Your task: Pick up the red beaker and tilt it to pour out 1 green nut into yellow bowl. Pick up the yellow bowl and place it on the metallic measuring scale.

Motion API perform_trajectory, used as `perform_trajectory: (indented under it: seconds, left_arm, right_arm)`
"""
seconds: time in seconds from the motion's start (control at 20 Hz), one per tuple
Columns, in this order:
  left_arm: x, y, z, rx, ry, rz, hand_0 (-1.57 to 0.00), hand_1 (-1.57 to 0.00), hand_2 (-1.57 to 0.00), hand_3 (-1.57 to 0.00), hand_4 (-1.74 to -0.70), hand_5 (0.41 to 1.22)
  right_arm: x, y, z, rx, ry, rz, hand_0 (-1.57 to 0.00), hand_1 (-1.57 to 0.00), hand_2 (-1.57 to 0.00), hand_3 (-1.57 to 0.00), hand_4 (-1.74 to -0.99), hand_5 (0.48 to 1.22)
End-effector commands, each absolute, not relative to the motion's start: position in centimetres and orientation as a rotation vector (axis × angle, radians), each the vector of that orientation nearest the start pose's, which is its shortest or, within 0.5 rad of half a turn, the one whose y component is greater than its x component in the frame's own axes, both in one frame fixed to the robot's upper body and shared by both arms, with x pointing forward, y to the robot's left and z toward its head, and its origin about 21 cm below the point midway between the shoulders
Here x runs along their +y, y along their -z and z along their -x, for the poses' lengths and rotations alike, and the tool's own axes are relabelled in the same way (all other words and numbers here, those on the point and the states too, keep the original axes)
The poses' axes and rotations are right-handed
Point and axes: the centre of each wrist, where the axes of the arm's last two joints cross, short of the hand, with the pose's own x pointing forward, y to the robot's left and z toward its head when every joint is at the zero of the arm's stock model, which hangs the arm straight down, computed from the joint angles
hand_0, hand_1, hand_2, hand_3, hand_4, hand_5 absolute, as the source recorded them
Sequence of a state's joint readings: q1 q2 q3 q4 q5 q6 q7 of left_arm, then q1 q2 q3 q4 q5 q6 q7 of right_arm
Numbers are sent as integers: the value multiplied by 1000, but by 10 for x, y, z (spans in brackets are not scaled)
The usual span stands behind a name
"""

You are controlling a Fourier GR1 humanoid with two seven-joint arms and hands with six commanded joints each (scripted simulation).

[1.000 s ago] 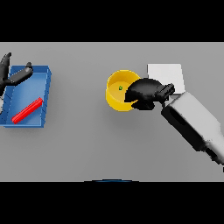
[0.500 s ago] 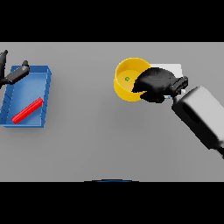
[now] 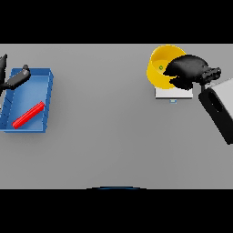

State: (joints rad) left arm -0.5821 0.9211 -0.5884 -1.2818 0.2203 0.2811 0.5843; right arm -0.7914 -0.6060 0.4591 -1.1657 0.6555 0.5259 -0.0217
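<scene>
Gripping the yellow bowl (image 3: 160,68), right hand (image 3: 189,69) overlaps scale (image 3: 175,93).

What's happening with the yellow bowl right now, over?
Right hand gripping yellow bowl, over scale. Green nut inside. Left hand open, over blue tray.

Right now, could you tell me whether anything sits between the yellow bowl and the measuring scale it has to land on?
Nothing visible does. The right hand grips the yellow bowl, tilted, directly above the scale, whose showing surface is bare. The green nut lies inside the bowl.
</scene>
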Motion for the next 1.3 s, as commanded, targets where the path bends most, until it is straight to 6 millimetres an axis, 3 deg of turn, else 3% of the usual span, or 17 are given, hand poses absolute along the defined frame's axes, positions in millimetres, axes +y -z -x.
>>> perform_trajectory:
  seconds: [0.0,0.25,0.4,0.8,0.9,1.0,1.05,1.1,1.15,1.25]
  left_arm:
    - [318,-132,-344,-1068,518,-759,1,1,1,1,-833,769]
    - [321,-131,-344,-1056,510,-762,1,1,1,1,-819,763]
    - [323,-128,-345,-1053,517,-770,1,1,1,1,-814,757]
    - [321,-131,-347,-1057,512,-758,1,1,1,1,-805,728]
    - [319,-130,-347,-1058,519,-759,1,1,1,1,-806,734]
    - [316,-130,-349,-1056,519,-760,1,1,1,1,-811,740]
    - [316,-129,-348,-1054,519,-757,1,1,1,1,-813,745]
    - [319,-130,-348,-1048,518,-763,1,1,1,1,-812,745]
    - [319,-127,-351,-1039,514,-763,1,1,1,1,-812,744]
    - [318,-128,-353,-1042,513,-761,1,1,1,1,-812,745]
  right_arm:
    - [-233,-154,-397,-1161,-1726,653,-1571,-1571,-1571,-1181,-1720,1221]
    - [-254,-131,-412,-1110,-1659,679,-1571,-1571,-1571,-1227,-1722,1221]
    - [-266,-116,-418,-1095,-1642,688,-1571,-1566,-1571,-1360,-1724,1221]
    - [-263,-90,-427,-1050,-1597,685,-1571,-1475,-1567,-1510,-1727,1221]
    - [-265,-87,-429,-1058,-1596,670,-1548,-1420,-1568,-1481,-1721,1221]
    - [-265,-85,-430,-1051,-1593,650,-1536,-1411,-1569,-1165,-1728,1221]
    - [-263,-83,-431,-1037,-1579,644,-1543,-1443,-1496,-1022,-1659,1221]
    - [-267,-84,-431,-1028,-1570,637,-1525,-1350,-1348,-907,-1596,1134]
    - [-269,-87,-432,-1021,-1558,640,-1219,-1083,-1132,-824,-1548,1053]
    - [-267,-87,-434,-1012,-1565,628,-780,-692,-810,-711,-1470,928]
